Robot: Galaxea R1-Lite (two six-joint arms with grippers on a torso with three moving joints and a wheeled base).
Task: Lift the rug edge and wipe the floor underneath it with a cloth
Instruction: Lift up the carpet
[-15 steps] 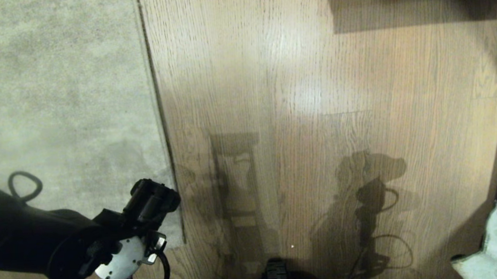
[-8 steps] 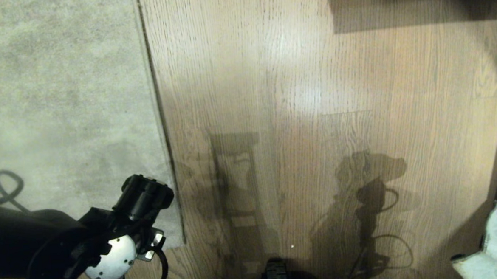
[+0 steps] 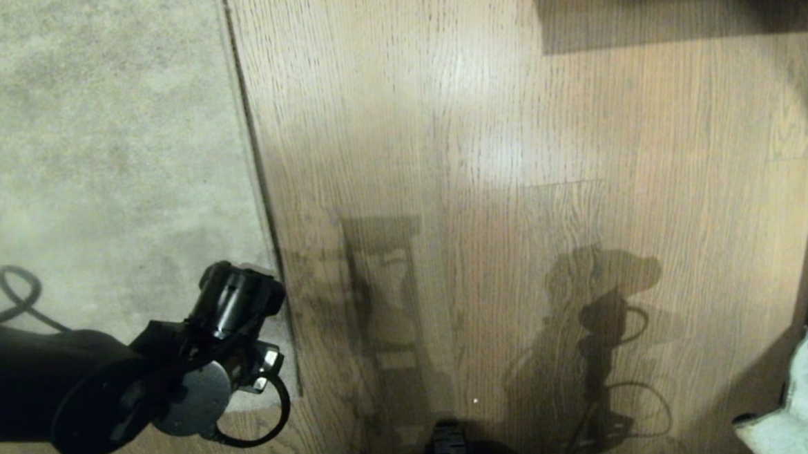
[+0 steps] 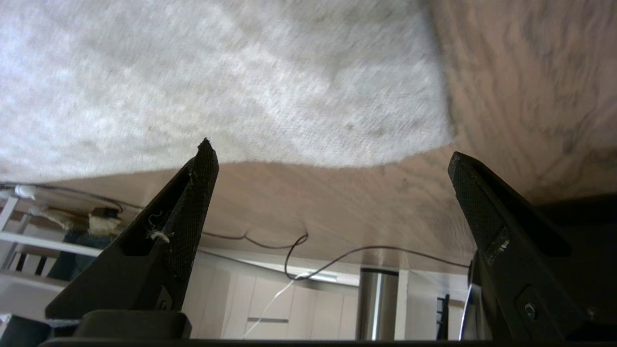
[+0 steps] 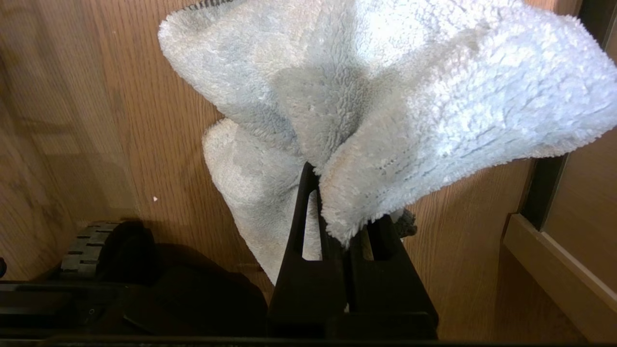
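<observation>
Left wrist view: left gripper [image 4: 330,154] fingers spread, rug edge [image 4: 337,161] between tips; right gripper [image 5: 337,231] clamps cloth [image 5: 385,96].

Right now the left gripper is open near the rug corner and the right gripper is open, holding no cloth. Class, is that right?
Not quite. The right gripper is shut on the cloth, as the right wrist view shows. The left gripper is indeed open near the rug corner.
</observation>
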